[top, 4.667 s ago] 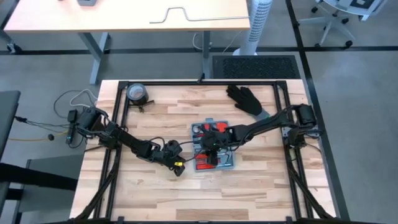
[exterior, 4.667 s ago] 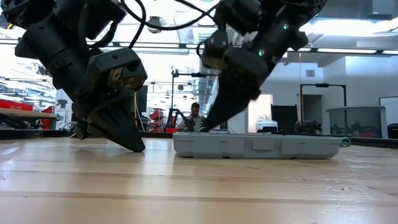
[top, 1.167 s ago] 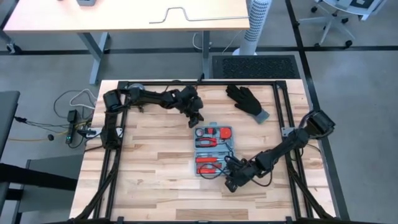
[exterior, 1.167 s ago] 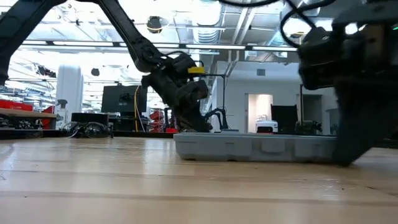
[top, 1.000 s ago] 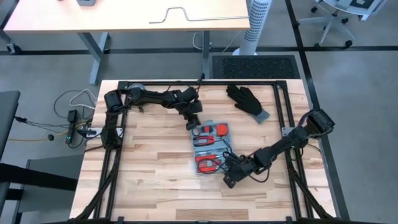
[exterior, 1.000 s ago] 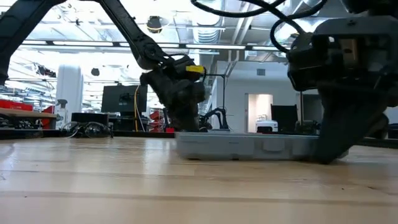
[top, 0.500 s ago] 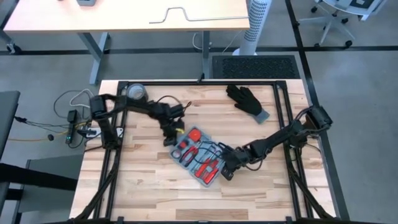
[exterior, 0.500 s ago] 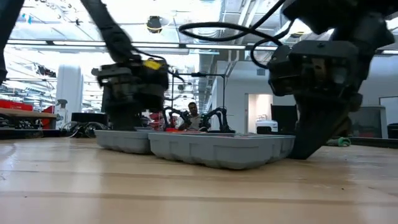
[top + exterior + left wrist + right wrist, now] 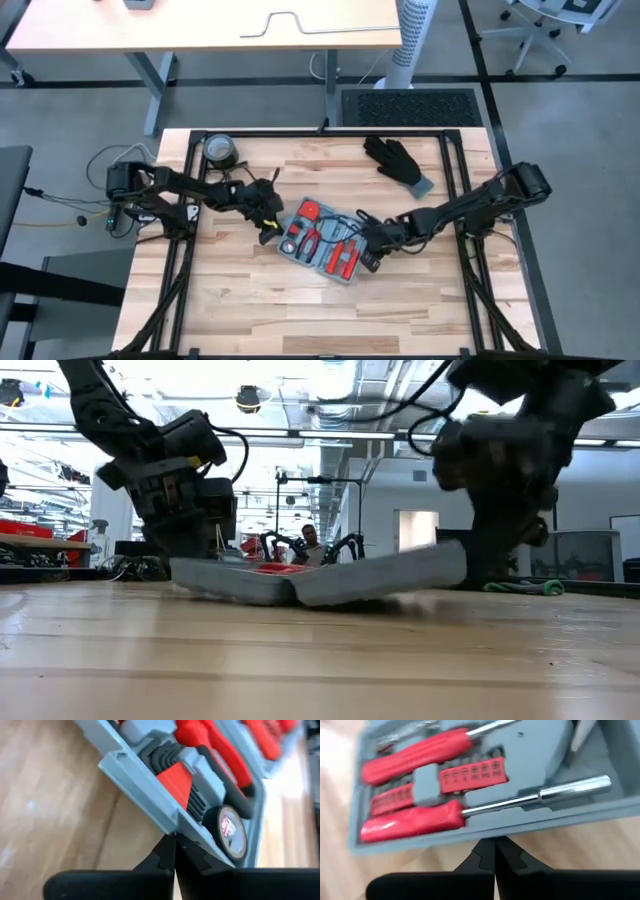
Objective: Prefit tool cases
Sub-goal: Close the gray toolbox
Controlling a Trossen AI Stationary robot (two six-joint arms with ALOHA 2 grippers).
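The open case (image 9: 322,242) is flanked by both grippers: left gripper (image 9: 268,226) and right gripper (image 9: 371,250), fingers pressed together, each at an edge.

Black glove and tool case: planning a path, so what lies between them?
Only bare wood. In the high view, the black glove and tool case have nothing between them on the table.

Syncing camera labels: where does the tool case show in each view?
High: tool case open at table centre, lying diagonally.
Low: mid-frame, folded into a shallow V.
Left wrist: fills the upper right.
Right wrist: fills the upper part.
Shared landmark: the red-handled tools inside.
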